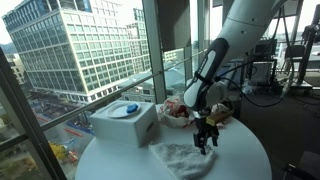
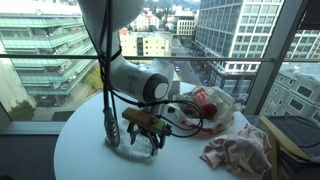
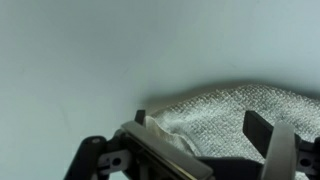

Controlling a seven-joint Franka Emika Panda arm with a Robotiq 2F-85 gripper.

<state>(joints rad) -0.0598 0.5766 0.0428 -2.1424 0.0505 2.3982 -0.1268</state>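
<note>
— Jaws?
— Spread, pinching nothing. In the wrist view the gripper point(image 3: 198, 128) shows two fingers point(image 3: 258, 130) standing apart. The cloth point(image 3: 225, 105) lies just beyond them, from 1 to 4 o'clock.
— Touching it?
— Can't tell. In an exterior view the gripper hangs low over the table point(image 1: 245, 160), with the cloth point(image 1: 180, 158) crumpled near its 7 o'clock.
— Further out?
— A white box point(image 1: 125, 125) at 9 o'clock, with a blue thing point(image 1: 130, 108) on top. A bag point(image 2: 205, 105) of red stuff sits at the gripper's 11 o'clock.
— Risks?
— My read is that the cloth is limp, so a pinch may catch only one loose fold and slip. Going too low would scrape the fingertips on the tabletop. The cloth also lies close to the table's rim, and a drag could push it off.
— Writing, brands?
— None legible on the box, bag, cloth or arm.
</note>
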